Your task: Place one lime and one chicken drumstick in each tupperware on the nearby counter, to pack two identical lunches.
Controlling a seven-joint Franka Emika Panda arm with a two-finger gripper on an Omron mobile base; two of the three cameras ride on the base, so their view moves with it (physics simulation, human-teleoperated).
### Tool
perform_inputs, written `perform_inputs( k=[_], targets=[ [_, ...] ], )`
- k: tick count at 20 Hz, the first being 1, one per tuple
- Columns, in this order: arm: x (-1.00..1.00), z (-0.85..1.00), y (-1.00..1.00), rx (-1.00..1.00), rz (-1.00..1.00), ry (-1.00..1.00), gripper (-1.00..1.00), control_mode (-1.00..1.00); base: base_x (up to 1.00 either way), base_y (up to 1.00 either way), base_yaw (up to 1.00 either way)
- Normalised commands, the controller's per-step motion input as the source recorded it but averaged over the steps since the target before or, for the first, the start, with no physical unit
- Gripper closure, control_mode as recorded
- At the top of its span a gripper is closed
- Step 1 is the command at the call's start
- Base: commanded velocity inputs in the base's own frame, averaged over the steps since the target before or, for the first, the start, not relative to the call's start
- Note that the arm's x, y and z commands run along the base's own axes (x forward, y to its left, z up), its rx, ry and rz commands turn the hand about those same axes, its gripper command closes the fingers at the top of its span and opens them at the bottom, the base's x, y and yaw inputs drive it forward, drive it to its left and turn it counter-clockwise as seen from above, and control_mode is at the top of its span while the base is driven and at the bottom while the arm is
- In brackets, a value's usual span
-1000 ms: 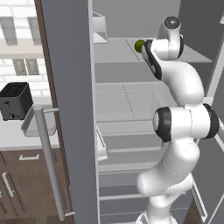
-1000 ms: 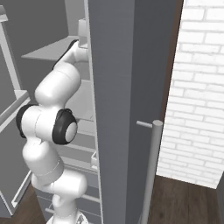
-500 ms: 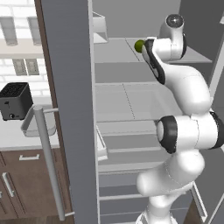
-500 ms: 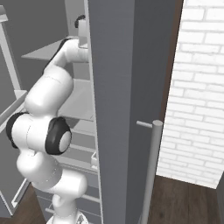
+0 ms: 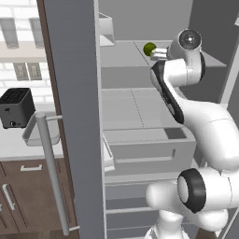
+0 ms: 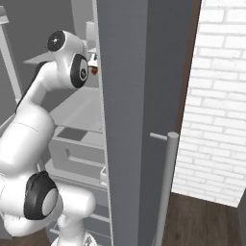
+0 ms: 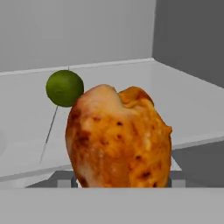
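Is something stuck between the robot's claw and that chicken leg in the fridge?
No. The chicken leg sits right at the claw, nothing between them that I can see. The lime lies behind it on the fridge shelf, off to one side.

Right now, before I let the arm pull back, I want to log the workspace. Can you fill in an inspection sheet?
Surface: grey fridge shelf, upper level, inside the open fridge; pale counter off to the left.
Job's things: lime resting on the shelf; drumstick right in front of the hand, nearer than the lime; one tupperware on the counter.
Clutter: black toaster on the counter.
Grippers: gripper at the shelf by the lime, drumstick at its tips; a grip cannot be confirmed.
Cables: nothing seen.
Surroundings: open fridge door with bar handle, brown cabinets, white brick wall.
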Motion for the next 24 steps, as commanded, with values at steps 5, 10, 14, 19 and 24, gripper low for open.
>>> perform_inputs(
  k=[5,10,14,19,24],
  targets=[
    [-1.00,0.95,0.11,0.00,0.00,0.01,1.00,-1.00,0.00,0.00,0.00],
    [-1.00,0.21,0.18,0.00,0.02,0.05,1.00,-1.00,0.00,0.00,0.00],
    [-1.00,-0.06,0.22,0.00,0.02,0.16,1.00,-1.00,0.00,0.00,0.00],
    [-1.00,-0.16,0.24,0.00,0.01,0.17,1.00,-1.00,0.00,0.00,0.00],
    [-1.00,-0.21,0.16,0.04,0.02,0.22,1.00,-1.00,0.00,0.00,0.00]
  ],
)
